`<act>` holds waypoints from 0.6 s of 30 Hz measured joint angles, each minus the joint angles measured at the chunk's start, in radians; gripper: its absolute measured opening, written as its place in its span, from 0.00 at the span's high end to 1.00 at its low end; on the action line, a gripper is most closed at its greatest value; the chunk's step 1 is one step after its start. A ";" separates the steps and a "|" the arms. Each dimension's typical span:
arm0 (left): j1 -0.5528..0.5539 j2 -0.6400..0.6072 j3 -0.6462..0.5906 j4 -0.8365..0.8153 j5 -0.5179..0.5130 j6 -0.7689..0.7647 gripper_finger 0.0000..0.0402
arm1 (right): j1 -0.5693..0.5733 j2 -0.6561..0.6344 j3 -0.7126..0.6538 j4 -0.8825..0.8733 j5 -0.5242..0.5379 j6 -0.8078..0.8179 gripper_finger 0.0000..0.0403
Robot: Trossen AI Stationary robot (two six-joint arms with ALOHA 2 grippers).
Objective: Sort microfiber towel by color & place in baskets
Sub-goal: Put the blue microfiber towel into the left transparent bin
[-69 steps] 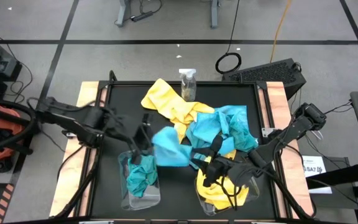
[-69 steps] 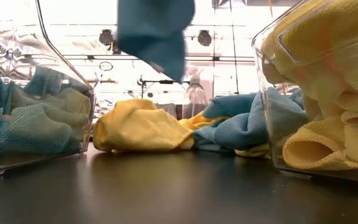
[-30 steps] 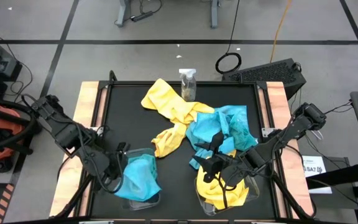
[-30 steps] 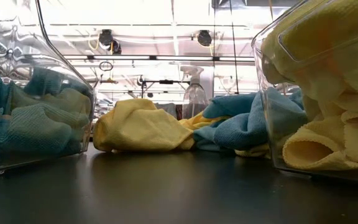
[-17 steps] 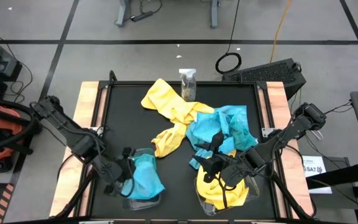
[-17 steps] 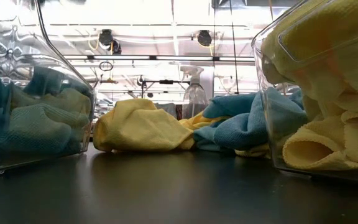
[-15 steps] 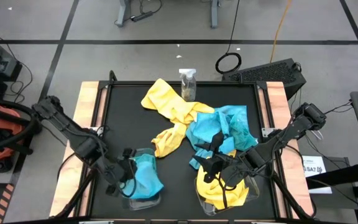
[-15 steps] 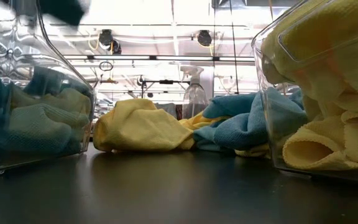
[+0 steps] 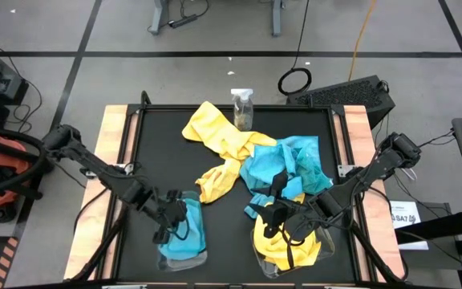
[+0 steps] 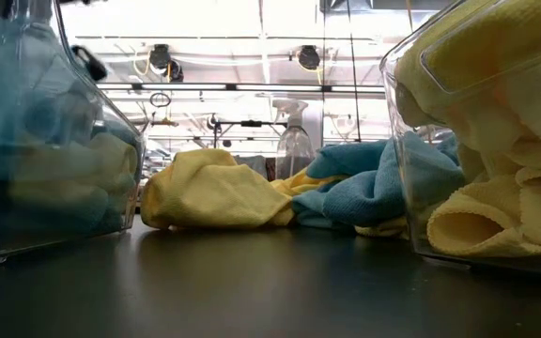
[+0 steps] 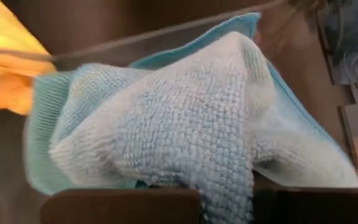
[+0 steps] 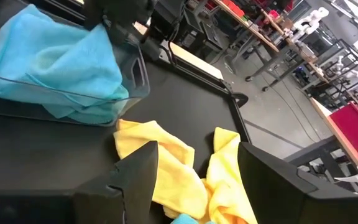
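Pressing a turquoise towel [image 9: 184, 231] down into the left clear basket [image 9: 201, 258], we find the left gripper [image 9: 169, 217] clenched on that cloth, which fills the left wrist view directly ahead of its fingers. The right gripper [image 9: 277, 217] hovers spread and empty just over the right clear basket [image 9: 325, 249], yellow towels [image 9: 289, 247] piled beneath it. Progress, by our estimate: roughly halfway, each basket holding several cloths of one colour. Left to sort: the mixed heap [image 9: 259, 160] beyond both grippers, mid-table, with yellow and turquoise cloths tangled together; a small spray bottle [image 9: 242, 107] stands at its far edge. Hard to make out: the left fingertips, buried in cloth; the count of towels within the heap, since folds overlap; and, in the low view, the left basket's contents, seen only as blurred turquoise through the wall.
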 joint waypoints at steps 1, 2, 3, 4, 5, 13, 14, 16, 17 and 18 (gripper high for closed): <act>0.007 0.000 -0.018 0.023 0.015 0.000 0.99 | 0.000 0.000 0.000 0.000 0.000 0.000 0.47; 0.014 0.000 -0.034 0.041 0.026 0.000 0.99 | 0.000 0.000 0.000 0.000 0.000 0.002 0.47; 0.019 0.000 -0.049 0.062 0.036 0.000 0.99 | 0.000 0.000 0.000 0.000 0.000 0.002 0.47; 0.024 0.000 -0.064 0.084 0.046 -0.001 0.99 | 0.000 0.000 0.000 -0.001 0.000 0.002 0.47; 0.029 0.000 -0.079 0.107 0.054 0.001 0.99 | 0.000 0.000 0.000 -0.002 0.000 0.002 0.47; 0.042 0.051 -0.131 0.201 0.081 -0.001 0.94 | 0.000 0.000 0.000 -0.009 -0.001 0.003 0.47; 0.043 0.065 -0.131 0.200 0.082 -0.001 0.94 | 0.000 0.000 0.000 -0.014 -0.001 0.007 0.47; 0.047 0.079 -0.133 0.196 0.101 -0.003 0.93 | 0.000 0.000 0.000 -0.023 -0.001 0.020 0.47; 0.049 0.083 -0.132 0.199 0.118 -0.008 0.93 | 0.000 0.000 0.000 -0.028 -0.001 0.026 0.47; 0.053 0.086 -0.132 0.200 0.132 -0.012 0.93 | 0.000 0.000 0.000 -0.031 -0.004 0.028 0.47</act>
